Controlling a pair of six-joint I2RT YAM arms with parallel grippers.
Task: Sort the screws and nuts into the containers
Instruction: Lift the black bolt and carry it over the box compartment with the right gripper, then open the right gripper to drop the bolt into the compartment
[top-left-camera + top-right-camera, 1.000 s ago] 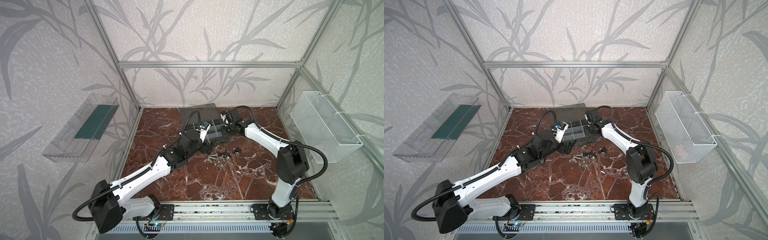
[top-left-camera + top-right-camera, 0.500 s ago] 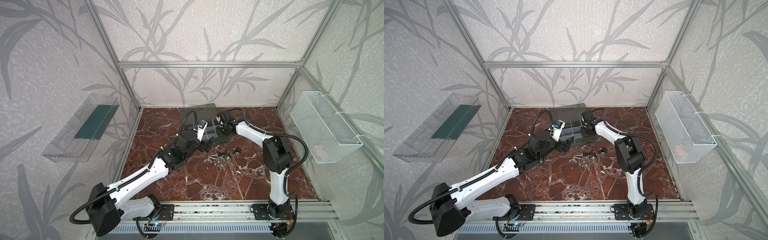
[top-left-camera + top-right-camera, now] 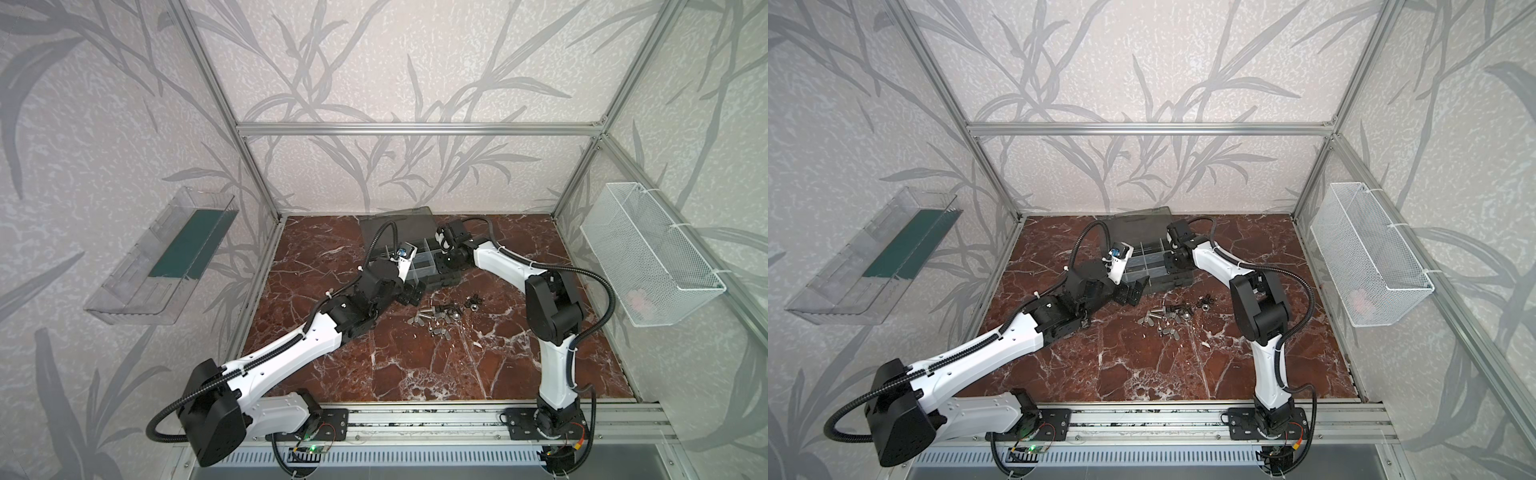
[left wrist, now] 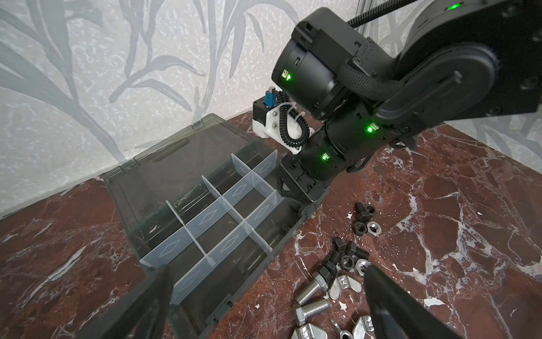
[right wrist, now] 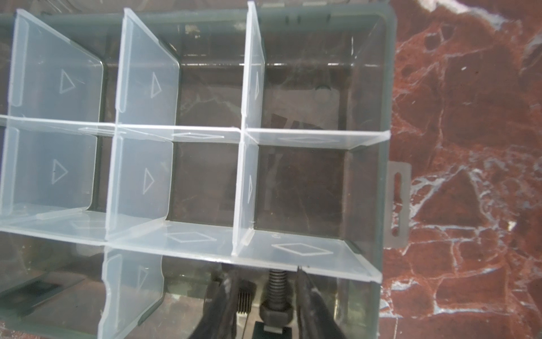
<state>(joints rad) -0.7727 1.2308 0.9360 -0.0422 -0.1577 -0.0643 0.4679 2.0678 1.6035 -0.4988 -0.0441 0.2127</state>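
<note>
Right end effector (image 5: 264,271) partly open astride a black bolt (image 5: 275,293) inside organizer case (image 5: 385,88); left end effector (image 4: 267,270) wide open

CASE: dark grey organizer case (image 4: 249,296) - smoky lid (image 4: 176,164) open | DIVIDERS: translucent dividers (image 4: 205,218), upright | STOWED: black bolt (image 5: 277,289), end compartment, row nearest heap | LOOSE: silver bolts (image 4: 312,289), wing nuts (image 4: 344,284), black nuts (image 4: 347,261) - heaped just beside case
</note>
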